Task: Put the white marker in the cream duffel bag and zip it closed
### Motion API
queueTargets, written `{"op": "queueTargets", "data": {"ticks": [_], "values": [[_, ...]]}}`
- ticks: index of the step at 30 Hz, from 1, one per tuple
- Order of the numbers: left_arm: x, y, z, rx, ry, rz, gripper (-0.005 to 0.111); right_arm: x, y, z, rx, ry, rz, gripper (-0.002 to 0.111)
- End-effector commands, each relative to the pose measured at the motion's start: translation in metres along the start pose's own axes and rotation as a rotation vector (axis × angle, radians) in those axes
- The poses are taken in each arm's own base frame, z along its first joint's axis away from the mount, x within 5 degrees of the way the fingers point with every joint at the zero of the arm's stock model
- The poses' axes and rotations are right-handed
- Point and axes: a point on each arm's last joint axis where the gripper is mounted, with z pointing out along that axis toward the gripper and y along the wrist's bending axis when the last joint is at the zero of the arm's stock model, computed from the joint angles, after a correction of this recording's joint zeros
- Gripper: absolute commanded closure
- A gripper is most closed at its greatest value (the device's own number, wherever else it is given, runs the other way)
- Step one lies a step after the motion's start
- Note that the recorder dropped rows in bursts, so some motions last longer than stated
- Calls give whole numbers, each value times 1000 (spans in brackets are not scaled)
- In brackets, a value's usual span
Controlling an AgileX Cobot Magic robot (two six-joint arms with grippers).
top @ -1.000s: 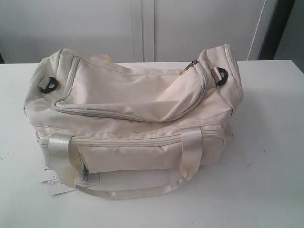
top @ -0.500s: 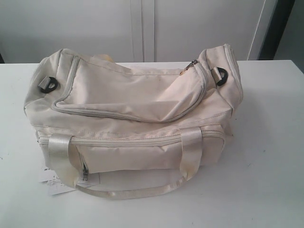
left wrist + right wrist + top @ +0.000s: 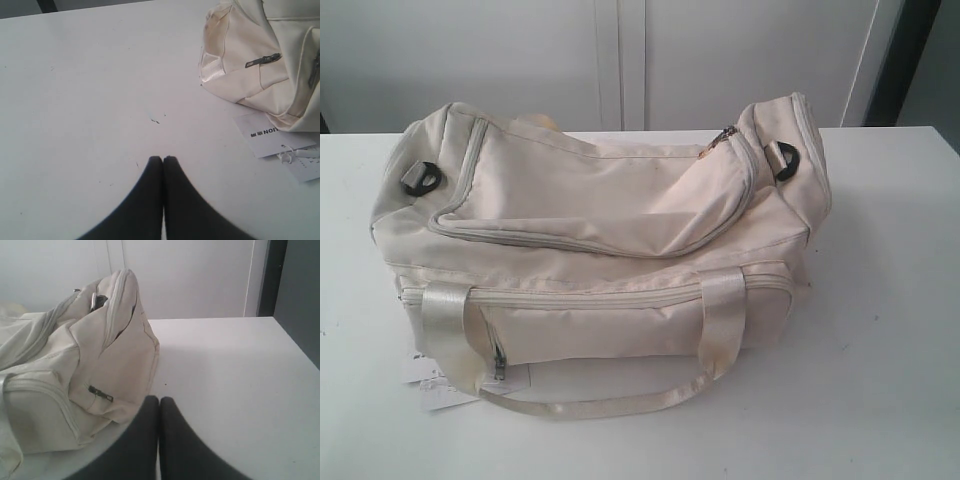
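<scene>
The cream duffel bag (image 3: 600, 240) lies on the white table in the exterior view, its curved grey top zipper (image 3: 590, 243) run round the lid and a satin handle (image 3: 590, 405) draped in front. No arm shows in that view. The white marker is out of view. In the left wrist view my left gripper (image 3: 162, 159) is shut and empty above bare table, apart from one end of the bag (image 3: 260, 60). In the right wrist view my right gripper (image 3: 159, 400) is shut and empty, close beside the bag's other end (image 3: 75, 370).
White paper tags (image 3: 280, 142) lie on the table by the bag's end, also seen at the bag's front left corner (image 3: 440, 385). A white wall (image 3: 620, 60) stands behind the table. A dark strip (image 3: 900, 60) runs at the far right.
</scene>
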Motion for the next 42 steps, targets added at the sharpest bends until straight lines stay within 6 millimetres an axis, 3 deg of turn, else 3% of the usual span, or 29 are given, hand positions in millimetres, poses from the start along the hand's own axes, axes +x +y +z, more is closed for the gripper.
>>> {"op": "queueTargets", "data": {"ticks": [1,8,42], "values": [[1,0,0,2,-4,-3,107,19,-2,3,2,25,-10,108],[1,0,0,2,-4,-3,107,31,-3,5,7,81,-19,108],[1,0,0,2,-4,-3,107,30,-4,5,15,77,-46,108]]}}
